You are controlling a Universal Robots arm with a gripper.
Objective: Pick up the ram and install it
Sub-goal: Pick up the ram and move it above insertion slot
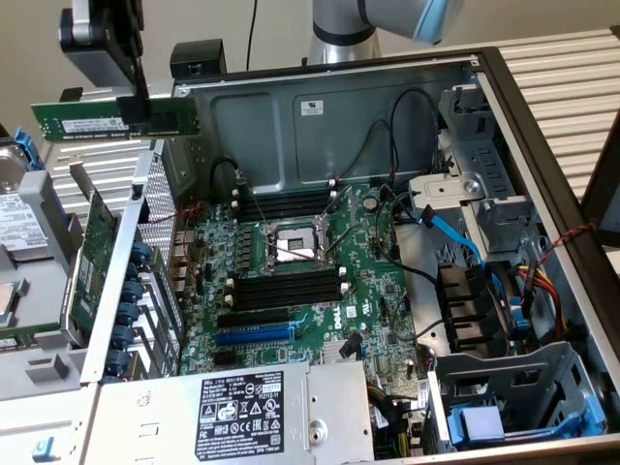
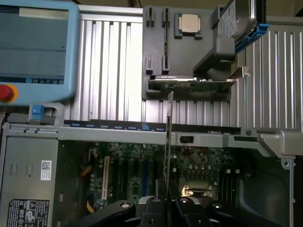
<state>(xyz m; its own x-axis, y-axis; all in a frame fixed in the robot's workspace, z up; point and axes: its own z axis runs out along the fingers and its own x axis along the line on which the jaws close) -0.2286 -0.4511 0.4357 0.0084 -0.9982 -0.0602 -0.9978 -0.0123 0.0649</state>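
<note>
Starting at the exterior view's left, I see the hard drive (image 1: 17, 218) and the larger expansion card (image 1: 92, 257) parked in the grey holder (image 1: 39, 373) on the ribbed surface (image 1: 572, 87). Above them, toward the surface's far edge, the gripper (image 1: 134, 105) hangs with its jaws clamped on the ram (image 1: 87, 122). The stick is level, label side facing the camera, in the air just outside the left wall of the open computer case (image 1: 387, 97). On my wrist feed the ram (image 2: 168, 137) shows edge-on as a thin strip running out from the gripper (image 2: 165, 207), with the case wall and the motherboard beyond it. So I judge the pick-up done: the stick is off the holder and firmly gripped. Moving right into the case, the motherboard (image 1: 368, 291) lies exposed. One bank of black memory slots (image 1: 286, 203) sits on the far side of the processor socket (image 1: 291, 242) and another (image 1: 286, 284) on the near side, and as far as I can tell all are empty. The ram is well apart from them, so the install is not yet done. Further right sit the fan (image 1: 475, 310) and the drive cage (image 1: 523, 387), untouched.
</note>
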